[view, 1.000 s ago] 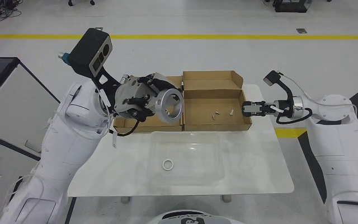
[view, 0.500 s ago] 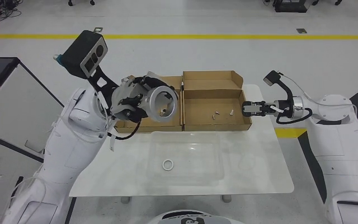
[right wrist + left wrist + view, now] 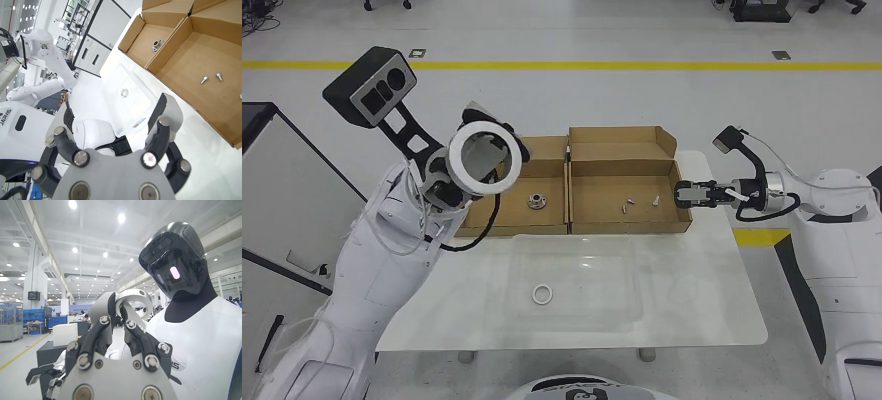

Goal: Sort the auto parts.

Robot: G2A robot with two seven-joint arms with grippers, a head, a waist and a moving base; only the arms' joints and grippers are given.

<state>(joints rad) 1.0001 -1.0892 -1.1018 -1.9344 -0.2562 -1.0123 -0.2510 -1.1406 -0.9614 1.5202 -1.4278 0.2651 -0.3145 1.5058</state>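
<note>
My left gripper (image 3: 118,308) is shut on the wall of a large silver metal ring (image 3: 132,293), one finger inside and one outside. The arm holds the ring (image 3: 483,128) high above the table's left edge, face up toward the top camera. A flanged metal part (image 3: 536,201) lies in the left cardboard box (image 3: 512,228). Three bolts (image 3: 626,209) (image 3: 654,200) lie in the right cardboard box (image 3: 602,190). My right gripper (image 3: 679,194) hangs open at that box's right wall, with nothing between its fingers (image 3: 160,106). A small white ring (image 3: 542,294) sits in the clear tray (image 3: 582,252).
The two boxes stand side by side at the back of the white table (image 3: 692,290), flaps raised behind them. The clear tray (image 3: 132,79) sits in front of them at mid-table. The right wrist view looks across the bolts (image 3: 204,80), the flanged part (image 3: 157,45) and the small ring (image 3: 124,92).
My left arm has lifted the large ring up and leftward from over the left box and turned it face up, uncovering the flanged part. The right arm has not moved.
</note>
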